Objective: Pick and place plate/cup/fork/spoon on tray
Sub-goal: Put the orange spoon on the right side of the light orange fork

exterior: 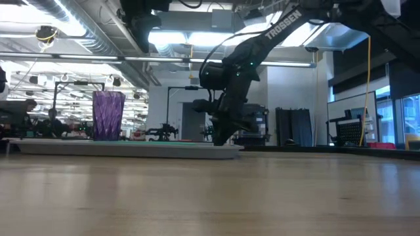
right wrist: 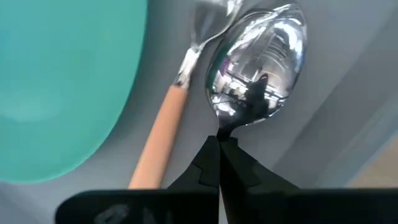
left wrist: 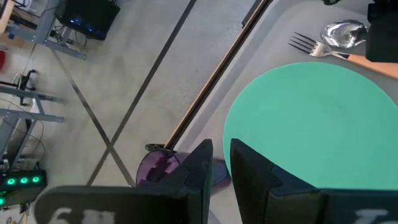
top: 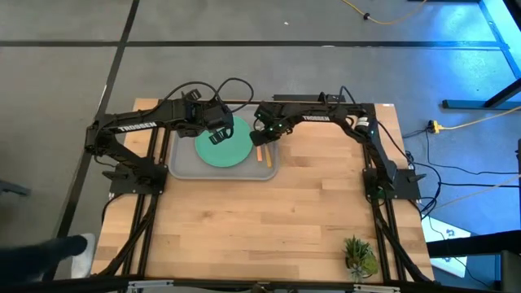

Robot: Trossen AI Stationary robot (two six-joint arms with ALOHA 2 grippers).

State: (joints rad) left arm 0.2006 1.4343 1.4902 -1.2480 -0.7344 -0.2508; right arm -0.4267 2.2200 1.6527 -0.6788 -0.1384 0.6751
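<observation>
The grey tray (top: 183, 167) lies at the table's far left-centre. The teal plate (top: 232, 150) lies on it. The purple cup (exterior: 108, 115) stands upright on the tray's left part. The fork (right wrist: 186, 62) lies on the tray to the right of the plate, and its orange handle (right wrist: 158, 146) shows. My right gripper (right wrist: 221, 143) is shut on the spoon (right wrist: 258, 62) at the tray's right end, right beside the fork. My left gripper (left wrist: 222, 168) hangs above the cup (left wrist: 155, 171) and the plate's far edge. It is narrowly open and empty. My right gripper pinches the spoon's neck (right wrist: 222, 129), just behind the bowl, between its two fingertips. The fingers lie along the spoon, and the handle sticks out from under them. The bowl (left wrist: 342, 32) faces up, over the tray and next to the fork's tines (left wrist: 305, 43). Whether it rests there, I cannot tell.
A small green potted plant (top: 358, 256) stands near the table's near right corner. The wooden tabletop (top: 269, 220) stretches from the tray to the near edge.
</observation>
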